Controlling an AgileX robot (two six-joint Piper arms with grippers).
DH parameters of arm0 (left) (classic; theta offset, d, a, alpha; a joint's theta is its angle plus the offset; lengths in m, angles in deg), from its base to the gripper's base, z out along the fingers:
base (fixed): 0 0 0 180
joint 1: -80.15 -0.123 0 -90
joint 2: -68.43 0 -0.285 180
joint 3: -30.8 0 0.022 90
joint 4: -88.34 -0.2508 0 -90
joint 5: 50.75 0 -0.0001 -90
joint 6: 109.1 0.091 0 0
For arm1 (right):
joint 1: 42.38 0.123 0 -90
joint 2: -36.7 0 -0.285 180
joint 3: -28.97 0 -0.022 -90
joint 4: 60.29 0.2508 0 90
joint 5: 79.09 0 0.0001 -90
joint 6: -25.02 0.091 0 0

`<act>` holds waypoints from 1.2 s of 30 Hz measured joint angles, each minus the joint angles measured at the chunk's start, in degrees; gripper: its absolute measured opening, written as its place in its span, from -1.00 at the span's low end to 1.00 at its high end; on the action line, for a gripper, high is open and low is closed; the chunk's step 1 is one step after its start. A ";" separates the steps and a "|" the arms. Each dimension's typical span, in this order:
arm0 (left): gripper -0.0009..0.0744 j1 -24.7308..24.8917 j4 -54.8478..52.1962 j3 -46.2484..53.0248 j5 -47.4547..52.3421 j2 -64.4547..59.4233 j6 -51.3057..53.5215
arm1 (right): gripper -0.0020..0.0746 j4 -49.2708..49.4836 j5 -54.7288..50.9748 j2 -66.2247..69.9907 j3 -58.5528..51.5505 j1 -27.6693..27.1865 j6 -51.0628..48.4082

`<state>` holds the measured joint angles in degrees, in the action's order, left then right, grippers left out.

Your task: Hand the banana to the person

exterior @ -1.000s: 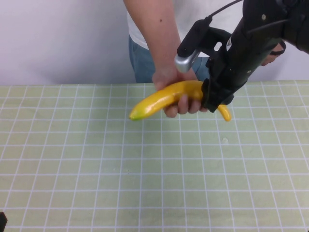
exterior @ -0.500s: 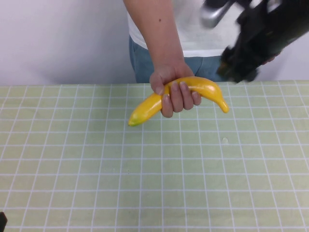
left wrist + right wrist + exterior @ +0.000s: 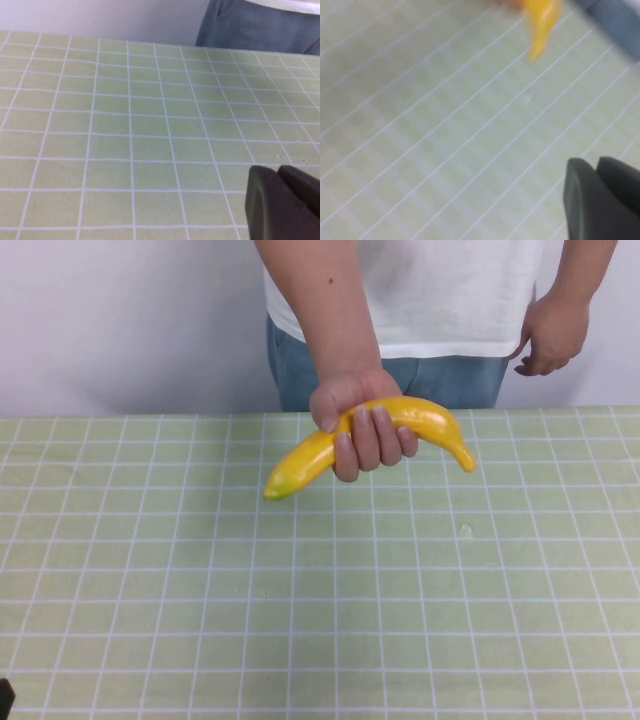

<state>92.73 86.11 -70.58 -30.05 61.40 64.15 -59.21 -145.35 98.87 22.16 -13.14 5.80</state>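
The person [image 3: 450,300] stands behind the table in a white T-shirt and jeans. Their hand [image 3: 362,425] grips the yellow banana [image 3: 430,420] round its middle and holds it just above the far part of the table. Only the tip of my left gripper shows in the high view, at the bottom left corner. My right gripper [image 3: 596,162] is shut and empty, well away from the banana, whose tip shows blurred in the right wrist view [image 3: 540,25]. My left gripper [image 3: 277,172] is shut and empty above the cloth, far from the banana. The person's jeans show in the left wrist view [image 3: 260,25].
A pale green checked cloth [image 3: 300,600] covers the table. A small speck [image 3: 466,530] lies on it right of centre. The person's other hand [image 3: 548,335] hangs at the back right. A white wall stands behind.
My right gripper held the banana's right part a second ago, let go, then rose up and right out of the high view. The banana stays in the person's hand.
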 joint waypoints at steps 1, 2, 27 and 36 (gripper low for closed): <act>-0.97 0.00 0.00 0.00 0.00 0.00 0.00 | -0.96 0.54 1.92 -1.89 -3.81 0.00 0.45; -0.97 0.00 0.00 0.00 0.00 0.00 0.00 | -0.96 0.93 3.35 -3.42 -6.67 0.00 1.24; -0.97 0.00 0.00 0.00 0.00 0.00 0.00 | -0.96 -7.63 23.42 -18.21 -26.39 -4.89 6.98; -0.97 0.00 0.00 0.00 0.00 0.00 0.00 | -0.96 -4.40 55.60 -36.17 -52.33 -22.37 14.55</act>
<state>92.73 86.11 -70.58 -30.05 61.40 64.15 -63.60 -89.75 62.70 -30.17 -35.52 20.35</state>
